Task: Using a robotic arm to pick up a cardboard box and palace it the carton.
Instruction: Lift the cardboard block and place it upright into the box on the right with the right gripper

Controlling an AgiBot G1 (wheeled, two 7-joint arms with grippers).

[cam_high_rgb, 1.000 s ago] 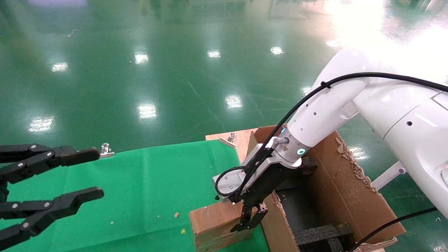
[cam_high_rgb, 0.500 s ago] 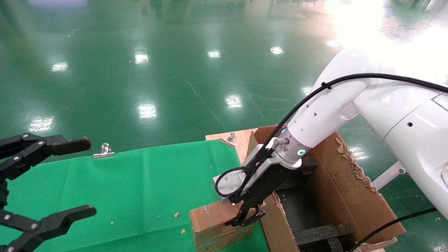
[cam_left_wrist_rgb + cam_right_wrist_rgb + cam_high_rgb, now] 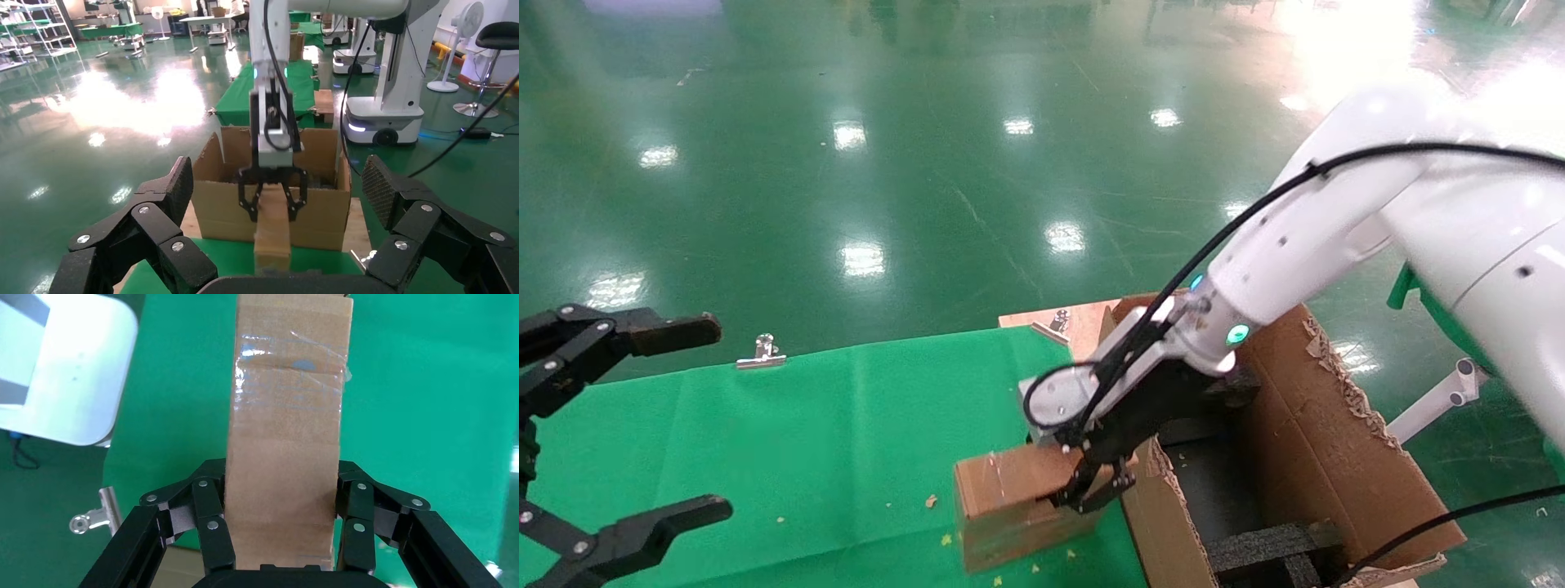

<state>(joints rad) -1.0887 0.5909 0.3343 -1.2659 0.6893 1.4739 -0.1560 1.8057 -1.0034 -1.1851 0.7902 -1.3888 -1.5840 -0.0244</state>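
Note:
The white robotic arm's right gripper (image 3: 1091, 488) is shut on the near end of the small taped cardboard box (image 3: 1009, 506), just beside the carton's left wall. In the right wrist view its fingers (image 3: 208, 509) press both long sides of the box (image 3: 287, 416). The large carton (image 3: 1328, 457) stands at the table's right end, with black foam blocks (image 3: 1271, 549) inside. The left wrist view shows the box (image 3: 272, 228) in front of the carton (image 3: 214, 208). My all-black left gripper (image 3: 711, 416) is open and empty at the far left.
A green cloth (image 3: 829, 441) covers the table, held by metal clips (image 3: 762, 351) at its far edge. A bare wooden corner (image 3: 1083, 320) shows next to the carton. The carton's ragged flaps (image 3: 1344, 384) stand tall. Small scraps lie on the cloth.
The right gripper has closed on the box and shifted it a little left and up. The right arm's elbow has risen. The left gripper has opened wider.

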